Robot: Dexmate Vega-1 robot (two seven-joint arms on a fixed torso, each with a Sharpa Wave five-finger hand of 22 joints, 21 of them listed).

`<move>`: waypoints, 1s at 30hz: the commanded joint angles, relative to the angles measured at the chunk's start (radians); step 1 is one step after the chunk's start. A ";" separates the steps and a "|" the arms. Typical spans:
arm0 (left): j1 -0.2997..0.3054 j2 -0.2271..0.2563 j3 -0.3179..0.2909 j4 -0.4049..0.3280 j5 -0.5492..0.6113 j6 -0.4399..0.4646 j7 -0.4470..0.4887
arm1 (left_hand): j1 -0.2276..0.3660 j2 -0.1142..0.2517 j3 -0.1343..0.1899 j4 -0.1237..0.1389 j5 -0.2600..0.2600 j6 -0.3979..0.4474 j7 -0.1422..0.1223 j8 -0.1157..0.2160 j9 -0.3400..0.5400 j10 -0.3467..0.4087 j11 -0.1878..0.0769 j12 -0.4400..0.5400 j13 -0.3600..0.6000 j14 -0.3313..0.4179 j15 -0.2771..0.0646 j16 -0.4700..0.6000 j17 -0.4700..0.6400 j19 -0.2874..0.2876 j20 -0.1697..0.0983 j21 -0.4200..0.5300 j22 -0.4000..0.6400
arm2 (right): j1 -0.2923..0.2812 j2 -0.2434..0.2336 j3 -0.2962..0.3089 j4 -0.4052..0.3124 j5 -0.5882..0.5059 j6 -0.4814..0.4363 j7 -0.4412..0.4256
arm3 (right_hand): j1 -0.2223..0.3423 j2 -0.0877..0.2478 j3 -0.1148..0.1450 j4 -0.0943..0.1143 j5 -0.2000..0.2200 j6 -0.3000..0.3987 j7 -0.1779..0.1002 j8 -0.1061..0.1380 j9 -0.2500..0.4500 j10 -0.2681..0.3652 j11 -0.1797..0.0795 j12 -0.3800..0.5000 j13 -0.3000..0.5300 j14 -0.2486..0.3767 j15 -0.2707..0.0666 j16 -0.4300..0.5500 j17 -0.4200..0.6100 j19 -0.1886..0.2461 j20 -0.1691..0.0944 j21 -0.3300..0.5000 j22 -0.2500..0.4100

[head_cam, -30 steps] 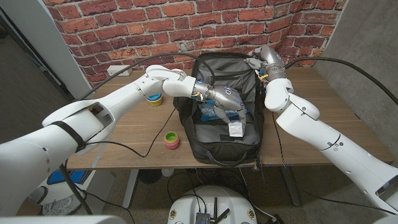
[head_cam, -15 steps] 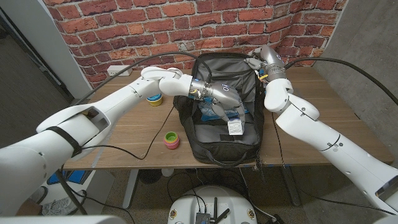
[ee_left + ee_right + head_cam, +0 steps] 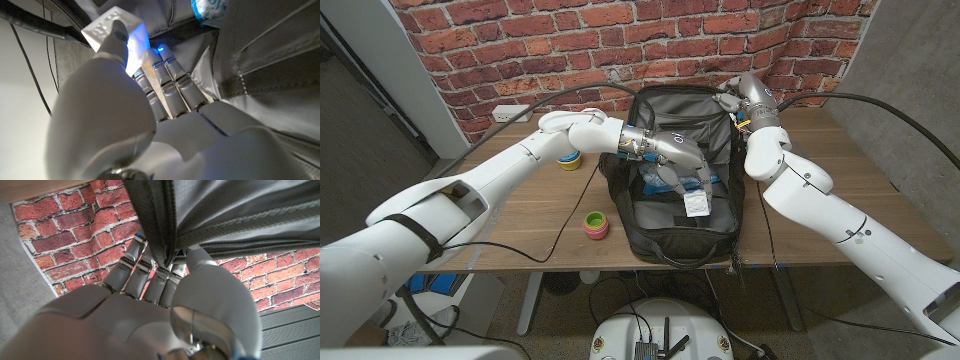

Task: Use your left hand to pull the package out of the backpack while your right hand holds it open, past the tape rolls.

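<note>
The black backpack (image 3: 665, 238) lies open in the middle of the table, its grey lining showing. My left hand (image 3: 682, 160) reaches inside it, over the clear and blue package (image 3: 697, 204). In the left wrist view the thumb and fingers of my left hand (image 3: 150, 115) pinch a small white object above the lining. At the backpack's far right corner my right hand (image 3: 732, 103) grips its rim. The right wrist view shows my right hand (image 3: 150, 310) curled around the backpack's zipper edge (image 3: 225, 210).
One tape roll (image 3: 567, 158) lies left of the backpack near my left elbow; another tape roll (image 3: 595, 225) sits nearer the front edge. A white power strip (image 3: 510, 113) lies at the back left, and a black cable (image 3: 565, 205) crosses the table (image 3: 510, 215). A brick wall stands behind.
My left hand has shifted a little up and to the left inside the backpack, and the small white object has risen slightly with it. My right hand has stayed put.
</note>
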 commanded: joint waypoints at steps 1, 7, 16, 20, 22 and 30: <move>0.045 0.045 -0.042 -0.076 -0.116 0.061 -0.113 | -0.013 0.022 0.003 0.003 0.008 0.000 0.003 -0.005 0.004 0.049 -0.009 -0.002 0.012 0.011 -0.117 -0.002 0.001 0.004 -0.107 0.007 0.002 | 0.002 0.001 0.001 0.002 -0.002 -0.011 -0.002 | 0.000 0.007 0.006 0.003 0.005 0.008 0.002 0.000 0.004 0.006 0.000 -0.003 0.003 0.009 -0.080 0.000 0.004 -0.004 -0.131 0.008 0.004; 0.069 0.071 -0.072 -0.122 -0.150 0.080 -0.136 | -0.013 0.024 0.004 0.004 0.008 -0.002 0.006 -0.007 0.005 0.049 -0.008 -0.004 0.012 0.010 -0.117 -0.004 0.001 0.003 -0.107 0.008 0.002 | 0.005 0.001 0.000 0.005 -0.002 -0.014 -0.002 | 0.000 0.007 0.006 0.003 0.006 0.010 0.003 0.000 0.004 0.008 0.000 -0.001 0.004 0.009 -0.080 0.000 0.005 -0.006 -0.131 0.009 0.003; 0.095 0.104 -0.108 -0.179 -0.173 0.096 -0.165 | -0.014 0.029 0.005 0.004 0.009 -0.002 0.005 -0.010 0.005 0.048 -0.009 -0.007 0.012 0.010 -0.117 -0.007 0.000 0.001 -0.107 0.008 0.002 | 0.014 0.003 -0.004 0.015 0.000 -0.014 0.001 | 0.000 0.006 0.006 0.003 0.005 0.010 0.001 -0.001 0.004 0.007 -0.001 -0.002 0.004 0.009 -0.081 -0.001 0.006 -0.007 -0.131 0.012 0.003; 0.108 0.119 -0.123 -0.197 -0.186 0.108 -0.173 | -0.014 0.029 0.005 0.004 0.009 -0.002 0.003 -0.011 0.005 0.049 -0.009 -0.007 0.012 0.009 -0.117 -0.009 0.000 0.000 -0.107 0.009 0.002 | 0.018 0.007 -0.008 0.019 0.001 -0.019 0.002 | 0.000 0.006 0.006 0.002 0.005 0.009 0.002 -0.002 0.004 0.006 -0.002 -0.002 0.005 0.008 -0.081 -0.002 0.006 -0.007 -0.131 0.013 0.003; 0.113 0.127 -0.128 -0.205 -0.199 0.118 -0.181 | -0.014 0.029 0.005 0.003 0.009 -0.002 0.004 -0.011 0.005 0.049 -0.009 -0.008 0.012 0.008 -0.117 -0.010 0.000 0.000 -0.107 0.009 0.003 | 0.019 0.004 -0.009 0.020 0.001 -0.019 0.005 | 0.000 0.006 0.007 0.002 0.006 0.010 0.002 -0.001 0.004 0.007 0.000 -0.001 0.006 0.008 -0.081 -0.002 0.006 -0.007 -0.131 0.014 0.003; 0.128 0.164 -0.159 -0.232 -0.243 0.141 -0.200 | -0.015 0.032 0.006 0.003 0.009 -0.004 0.005 -0.014 0.006 0.046 -0.009 -0.011 0.012 0.008 -0.117 -0.012 0.000 -0.003 -0.107 0.009 0.002 | 0.028 0.006 -0.016 0.024 0.002 -0.027 0.008 | 0.000 0.006 0.007 0.003 0.005 0.010 0.002 -0.002 0.004 0.008 0.000 -0.002 0.005 0.008 -0.080 -0.003 0.007 -0.008 -0.131 0.017 0.003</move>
